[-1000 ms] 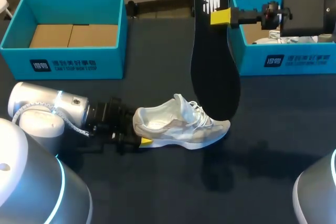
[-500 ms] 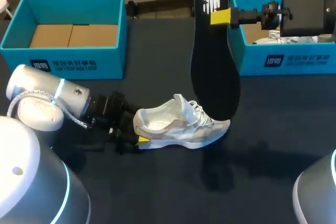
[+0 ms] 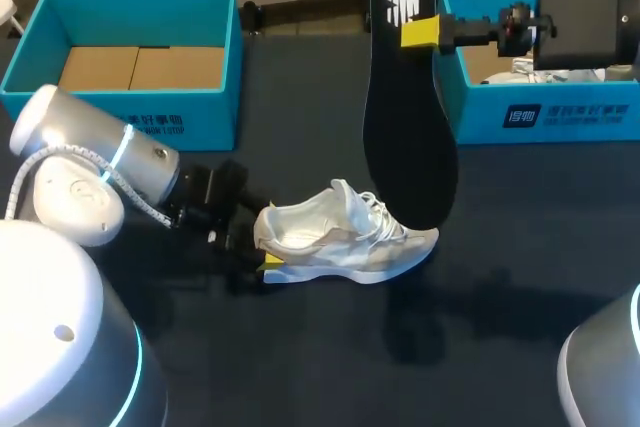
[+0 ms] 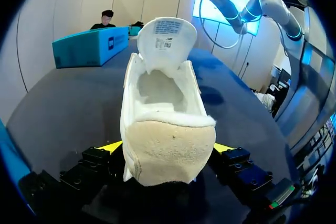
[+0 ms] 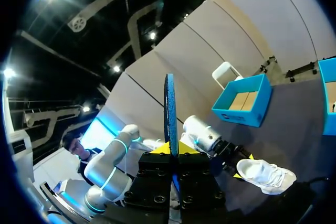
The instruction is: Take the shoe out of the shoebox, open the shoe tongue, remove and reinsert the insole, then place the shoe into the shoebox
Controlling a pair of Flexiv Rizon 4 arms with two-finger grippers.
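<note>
A white sneaker (image 3: 345,239) lies on the dark table, toe to the right, tongue (image 4: 167,35) pulled up. My left gripper (image 3: 262,253) is open at its heel (image 4: 170,150), which sits between the yellow fingertips (image 4: 113,146); I cannot see whether they press on it. My right gripper (image 3: 420,32) is shut on a black insole (image 3: 405,107) with a white logo, held high. The insole has its toe end far above the table, and only looks close to the sneaker's front in the head view. In the right wrist view the insole (image 5: 170,111) stands edge-on between the fingers of my right gripper (image 5: 171,153), with the sneaker (image 5: 262,174) far below.
An open teal shoebox (image 3: 130,122) with a cardboard floor stands at the back left, close behind my left arm. A second teal box (image 3: 545,112) with white contents stands at the back right, under my right arm.
My left arm's wrist has swung up and back toward the left box, tilting the gripper at the heel. The sneaker, the insole and the right arm have not moved.
</note>
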